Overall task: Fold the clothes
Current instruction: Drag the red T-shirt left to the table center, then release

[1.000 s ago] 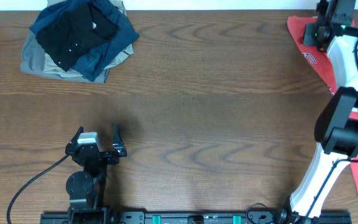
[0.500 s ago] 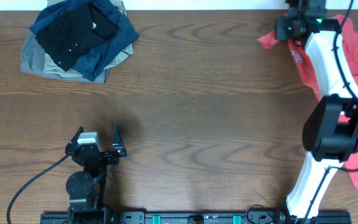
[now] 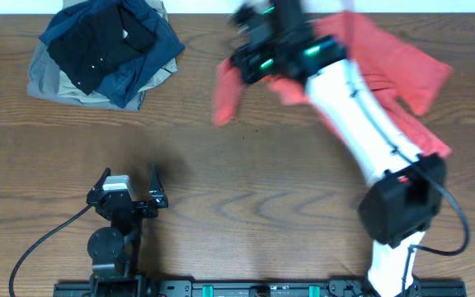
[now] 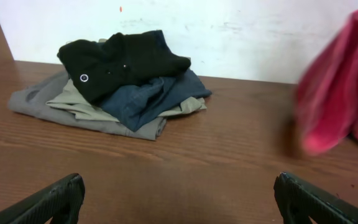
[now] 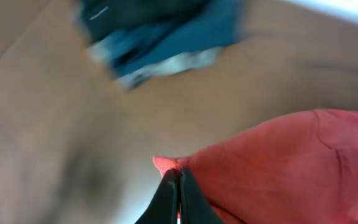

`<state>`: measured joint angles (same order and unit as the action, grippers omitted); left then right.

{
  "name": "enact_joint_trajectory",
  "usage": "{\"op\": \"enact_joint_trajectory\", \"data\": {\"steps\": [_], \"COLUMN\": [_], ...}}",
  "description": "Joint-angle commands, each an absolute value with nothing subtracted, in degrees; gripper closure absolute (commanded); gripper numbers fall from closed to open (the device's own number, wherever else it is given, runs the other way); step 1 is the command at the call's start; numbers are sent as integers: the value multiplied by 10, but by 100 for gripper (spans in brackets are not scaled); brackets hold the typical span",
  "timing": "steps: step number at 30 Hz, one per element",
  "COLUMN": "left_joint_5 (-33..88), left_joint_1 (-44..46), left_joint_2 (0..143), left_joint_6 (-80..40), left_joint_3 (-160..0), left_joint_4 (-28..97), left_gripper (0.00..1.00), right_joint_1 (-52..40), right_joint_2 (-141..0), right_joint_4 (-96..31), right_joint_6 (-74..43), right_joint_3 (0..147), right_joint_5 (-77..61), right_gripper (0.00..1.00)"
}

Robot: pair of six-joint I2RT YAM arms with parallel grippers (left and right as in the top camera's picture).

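R arm is stretching over the far side of the brown wood-grain surface (image 3: 262, 165). Its right hand (image 5: 179, 177) is pinching a fold of the coral-red short-sleeved cotton T-shirt (image 3: 386, 49), both fingers pressed tight together w/ cloth between the tips. The shirt is trailing from that grip toward the far right corner, partly under the white arm. One flap is hanging down on the left of the hand, approx. at the surface's far middle. Everything there is blurred, so can't tell how much of the cloth is touching the wood; no logo or lettering readable.

The left hand (image 3: 129, 175) is sitting near the front left, fingers (image 4: 61, 196) spread wide apart, gripping nothing, well apart from the shirt.

The pile of folded black, navy and khaki garments (image 3: 97, 49) is lying at the far left corner, black piece on top, clear of both hands.
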<state>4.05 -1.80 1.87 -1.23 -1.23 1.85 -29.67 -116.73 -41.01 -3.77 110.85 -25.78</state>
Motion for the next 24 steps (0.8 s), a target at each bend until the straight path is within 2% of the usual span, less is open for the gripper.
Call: {"op": "enact_joint_trajectory", "data": {"steps": [1, 6, 10, 12, 14, 16, 17, 20, 22, 24], "left_joint_5": [44, 44, 44, 44, 44, 44, 44, 44, 44, 44], "left_joint_1": [-17, -17, -17, -17, -17, -17, -17, -17, -17, -17], "left_joint_2": [17, 17, 17, 17, 17, 17, 17, 17, 17, 17], "left_joint_6": [-5, -5, -5, -5, -5, -5, -5, -5, -5, -5], "left_joint_3": [-2, -2, -2, -2, -2, -2, -2, -2, -2, -2], "left_joint_4": [37, 37, 37, 37, 37, 37, 37, 37, 37, 37], "left_gripper": [2, 2, 2, 2, 2, 2, 2, 2, 2, 2], "right_joint_1": [-378, -463, -490, -491, -482, -468, -456, -424, -391, -362], "right_joint_2": [-1187, -1191, -1187, -1185, -1183, -1180, -1178, -1166, -1152, -1139], "right_joint_4": [-433, -474, -485, -493, -503, -509, -514, -531, -552, -572], "right_joint_6": [-49, -58, -65, -77, -83, -83, -83, -83, -83, -83], "right_joint_3": [1109, 1109, 1109, 1109, 1109, 1109, 1109, 1109, 1109, 1109], "right_joint_5": [-287, -265, -252, -223, -207, -208, -208, -208, -208, -207], "right_gripper": [99, 99, 98, 84, 60, 24, 13, 8, 1, 1]}}
